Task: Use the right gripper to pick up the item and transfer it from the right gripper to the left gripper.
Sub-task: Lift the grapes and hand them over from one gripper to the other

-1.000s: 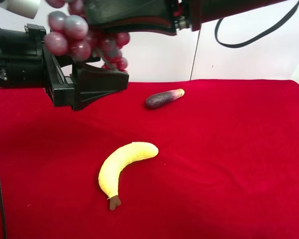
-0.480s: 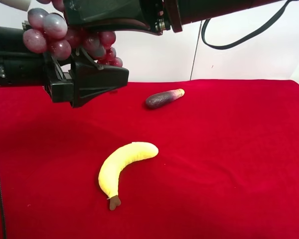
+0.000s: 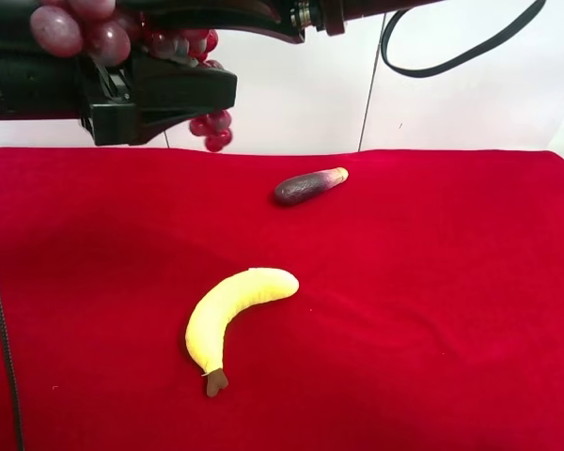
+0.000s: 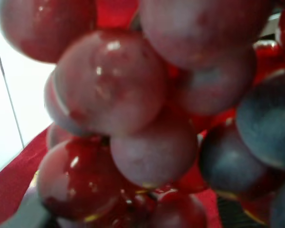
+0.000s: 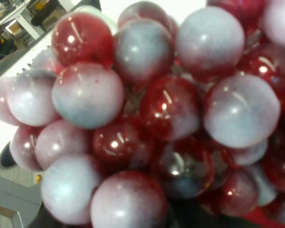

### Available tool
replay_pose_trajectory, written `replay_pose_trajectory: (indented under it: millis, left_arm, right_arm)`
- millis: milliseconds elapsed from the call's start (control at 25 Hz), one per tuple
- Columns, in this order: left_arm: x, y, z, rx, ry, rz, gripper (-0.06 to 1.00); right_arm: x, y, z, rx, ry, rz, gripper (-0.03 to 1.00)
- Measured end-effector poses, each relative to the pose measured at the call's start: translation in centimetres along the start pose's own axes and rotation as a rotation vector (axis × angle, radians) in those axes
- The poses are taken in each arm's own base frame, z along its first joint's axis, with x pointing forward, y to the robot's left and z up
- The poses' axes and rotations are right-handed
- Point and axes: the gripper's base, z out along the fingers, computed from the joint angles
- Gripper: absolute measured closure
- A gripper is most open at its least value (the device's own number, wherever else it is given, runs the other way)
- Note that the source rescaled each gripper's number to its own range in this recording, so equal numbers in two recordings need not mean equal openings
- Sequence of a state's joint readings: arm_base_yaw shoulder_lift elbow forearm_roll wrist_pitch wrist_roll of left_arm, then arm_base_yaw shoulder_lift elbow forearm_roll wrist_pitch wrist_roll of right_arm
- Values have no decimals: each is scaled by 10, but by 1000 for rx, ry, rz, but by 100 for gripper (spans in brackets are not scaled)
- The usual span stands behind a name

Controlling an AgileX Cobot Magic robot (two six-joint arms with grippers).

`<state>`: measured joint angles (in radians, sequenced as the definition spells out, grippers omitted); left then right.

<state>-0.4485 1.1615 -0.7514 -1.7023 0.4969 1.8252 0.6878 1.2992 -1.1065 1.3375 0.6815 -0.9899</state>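
grapes point(image 3: 61, 28): we see them aloft, far left, above the worktop point(image 3: 432, 282).
right pincer point(image 3: 169, 17): clamped together on the grapes.
left pincer point(image 3: 211, 83): at the grapes; its grip we cannot tell.

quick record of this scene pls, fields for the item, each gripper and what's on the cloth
item: grape bunch, in the air, off the cloth
right gripper: shut on the grape bunch, at the exterior high view's top edge
left gripper: at the bunch, grapes showing above and below its fingers; grip cannot be told
on red cloth: yellow banana, purple eggplant piece, apart
handover: right gripper not yet released
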Motion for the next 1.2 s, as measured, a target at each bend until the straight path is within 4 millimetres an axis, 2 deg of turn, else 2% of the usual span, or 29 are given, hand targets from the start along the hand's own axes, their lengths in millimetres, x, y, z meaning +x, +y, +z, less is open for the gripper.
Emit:
replay_pose_trajectory:
  millis: [200, 240, 920, 1000, 1120, 1200]
  left_arm:
    - [-1, -1, 0, 10, -5, -9, 65]
    - [-1, -1, 0, 12, -6, -9, 68]
    - [-2, -1, 0, 9, -10, -18, 68]
    - [-2, -1, 0, 9, -10, -18, 68]
    - [-1, 0, 0, -2, -7, -19, 68]
    - [-1, 1, 0, -13, -3, -19, 68]
  right_arm:
    - [1, 1, 0, -10, 8, -3, 97]
    - [1, 2, 0, -11, 9, -3, 97]
    - [1, 1, 1, -4, 4, -4, 97]
    - [1, 2, 1, -8, 7, -4, 89]
    - [2, 4, 1, -27, 20, -5, 58]
    - [3, 6, 1, -42, 29, -6, 42]
